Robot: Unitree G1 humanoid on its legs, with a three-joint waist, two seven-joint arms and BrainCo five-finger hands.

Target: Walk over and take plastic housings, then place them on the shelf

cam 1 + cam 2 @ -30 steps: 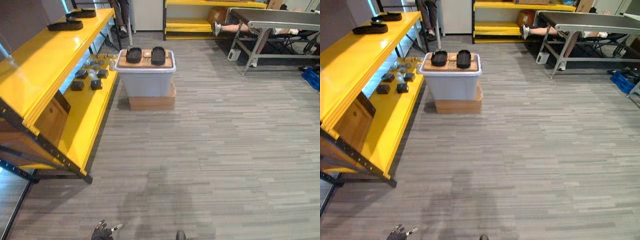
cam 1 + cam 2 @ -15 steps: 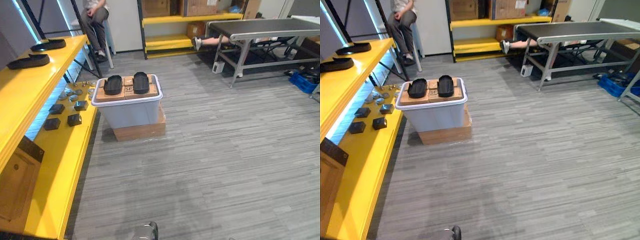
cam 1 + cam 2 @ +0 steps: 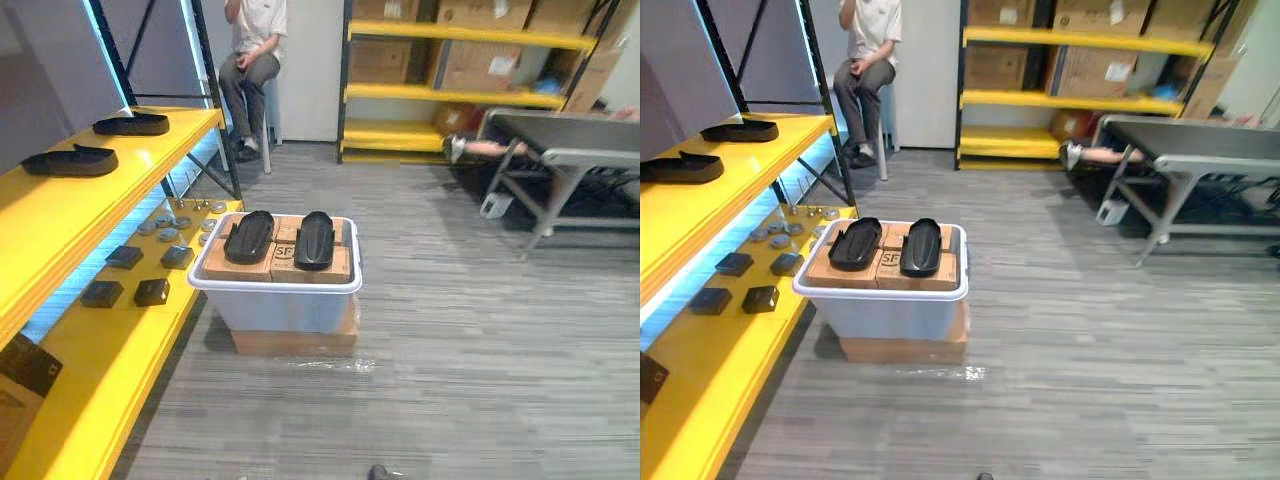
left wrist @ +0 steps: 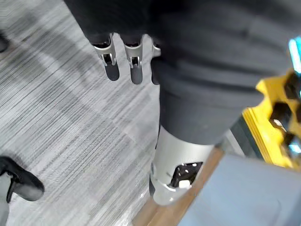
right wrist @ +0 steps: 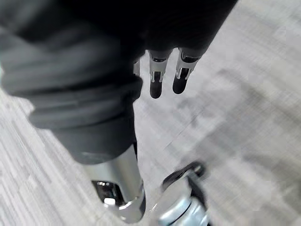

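First, left eye view, bin: a white plastic bin (image 3: pixel 275 295) stands on the grey floor (image 3: pixel 480 340), resting on a flat cardboard box (image 3: pixel 295 343).
Bin top: brown cartons (image 3: pixel 312 268) fill the bin's opening, about level with its rim.
Plastic housings: two black plastic housings, one (image 3: pixel 249 236) beside the other (image 3: pixel 315 239), lie on the cartons on top of the bin, close together but apart.
Shelf: a yellow shelf (image 3: pixel 60 215) runs just left of the bin.
Shelf housings: two more black shells, a nearer one (image 3: pixel 70 160) and a farther one (image 3: pixel 131 124), lie on the upper board, well apart from the bin.
Right eye view, small blocks: small dark blocks (image 3: pixel 760 298) sit on the lower board, left of the bin.
Person: a seated person (image 3: pixel 868 50) is beyond the bin.
Rack: a yellow rack (image 3: pixel 1070 100) with cardboard boxes stands beyond the bin, to its right.
Counter: a grey metal counter (image 3: pixel 1200 140) stands right of the bin, well apart.
Left wrist view, left robot hand: the left robot hand (image 4: pixel 136 63) hangs over the floor, fingers straight, holding nothing.
Right wrist view, right robot hand: the right robot hand (image 5: pixel 156 77) hangs over the floor, fingers straight, empty.
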